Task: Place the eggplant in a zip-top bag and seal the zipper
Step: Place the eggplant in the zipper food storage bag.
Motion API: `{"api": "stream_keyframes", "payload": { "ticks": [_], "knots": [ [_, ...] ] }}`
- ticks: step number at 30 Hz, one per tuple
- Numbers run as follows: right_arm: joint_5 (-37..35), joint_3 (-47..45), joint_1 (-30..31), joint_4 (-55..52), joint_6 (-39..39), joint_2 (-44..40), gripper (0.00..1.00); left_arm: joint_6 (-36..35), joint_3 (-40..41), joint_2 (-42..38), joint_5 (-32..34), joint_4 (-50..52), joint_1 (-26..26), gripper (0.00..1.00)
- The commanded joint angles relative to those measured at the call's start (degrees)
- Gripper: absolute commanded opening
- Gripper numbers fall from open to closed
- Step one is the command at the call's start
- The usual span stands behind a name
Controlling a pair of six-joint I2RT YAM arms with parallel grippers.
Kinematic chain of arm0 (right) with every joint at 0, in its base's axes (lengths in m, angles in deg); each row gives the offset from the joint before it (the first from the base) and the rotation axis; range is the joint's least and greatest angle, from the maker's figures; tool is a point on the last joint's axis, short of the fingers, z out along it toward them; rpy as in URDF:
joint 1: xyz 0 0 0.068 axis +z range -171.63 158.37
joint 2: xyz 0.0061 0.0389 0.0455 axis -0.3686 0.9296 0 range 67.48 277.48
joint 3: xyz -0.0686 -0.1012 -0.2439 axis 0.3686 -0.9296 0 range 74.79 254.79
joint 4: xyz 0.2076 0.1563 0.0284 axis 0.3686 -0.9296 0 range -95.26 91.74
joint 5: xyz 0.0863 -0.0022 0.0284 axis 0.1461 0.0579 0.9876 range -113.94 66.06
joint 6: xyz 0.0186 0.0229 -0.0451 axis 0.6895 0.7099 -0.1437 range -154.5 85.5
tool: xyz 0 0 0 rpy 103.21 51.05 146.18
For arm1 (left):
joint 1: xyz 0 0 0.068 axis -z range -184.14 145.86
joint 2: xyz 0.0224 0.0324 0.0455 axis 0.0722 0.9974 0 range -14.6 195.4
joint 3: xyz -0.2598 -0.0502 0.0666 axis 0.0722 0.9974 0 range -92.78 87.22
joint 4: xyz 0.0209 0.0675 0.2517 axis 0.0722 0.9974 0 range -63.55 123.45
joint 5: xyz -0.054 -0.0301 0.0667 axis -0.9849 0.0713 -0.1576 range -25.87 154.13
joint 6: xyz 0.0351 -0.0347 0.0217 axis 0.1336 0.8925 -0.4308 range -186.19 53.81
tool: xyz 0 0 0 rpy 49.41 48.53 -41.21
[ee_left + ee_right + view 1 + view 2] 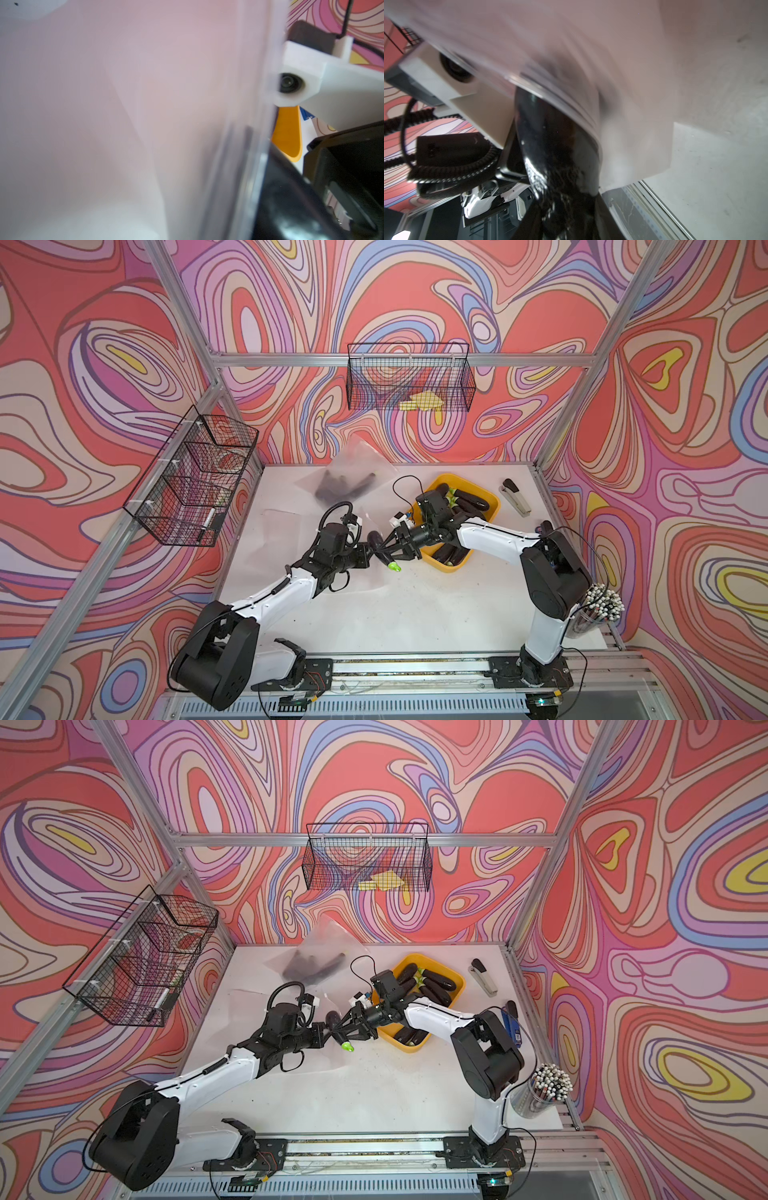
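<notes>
Just beside the yellow bin [446, 567], the right gripper [385, 551] clamps 1 eggplant [379, 548], its end inside the bag [633, 62]; the left gripper [370, 554] pinches the bag's edge.

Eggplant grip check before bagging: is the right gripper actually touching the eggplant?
Touching. In both top views the right gripper is closed around the middle of the eggplant, holding it aloft.

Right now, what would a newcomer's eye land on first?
Mid-table, the right fingers clamp a dark eggplant with a bright green stem. They meet the shut left fingers, which appear to pinch a clear zip-top bag. Behind them sits a yellow bin of more eggplants, and swirled red-pink walls surround everything.
</notes>
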Motion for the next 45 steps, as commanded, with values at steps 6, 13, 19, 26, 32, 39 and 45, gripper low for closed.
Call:
{"api": "stream_keyframes", "payload": {
  "ticks": [6, 13, 19, 26, 32, 39, 45],
  "knots": [
    [-5.84, 0.66, 0.34, -13.14, -5.4, 0.85, 0.0, -4.75, -5.64, -3.78, 8.54, 13.47, 3.42, 0.0],
    [-11.43, 0.45, 0.36, -0.25, 8.65, 0.54, 0.0, -10.21, -15.09, -1.45, 7.84, 29.7, 7.5, 0.0],
    [-6.5, 8.37, 2.34, -4.47, 2.36, 5.81, 0.02, -14.25, -18.18, 0.59, 7.22, 36.26, 7.6, 0.0],
    [-2.41, 12.41, 4.61, -10.76, -4.06, 6.43, 0.09, -12.71, -19.07, 2.22, 13.52, 36.49, 7.59, 0.0],
    [0.21, 15.63, 4.61, -17.68, -10.59, 6.5, 0.14, -12.2, -20.05, 2.41, 14.85, 36.86, 7.46, 0.0],
    [-4.99, 17.75, 3.61, -16.09, -6.92, 7.43, 0.43, -8.76, -19.87, 4.09, 11.33, 37.08, 6.55, 0.0],
    [-5.97, 13.43, 0.69, -13.63, -3.06, 2.9, 0.6, -6.26, -18.84, 5.17, 6.8, 34.49, 3.39, 0.0]
  ]
}}
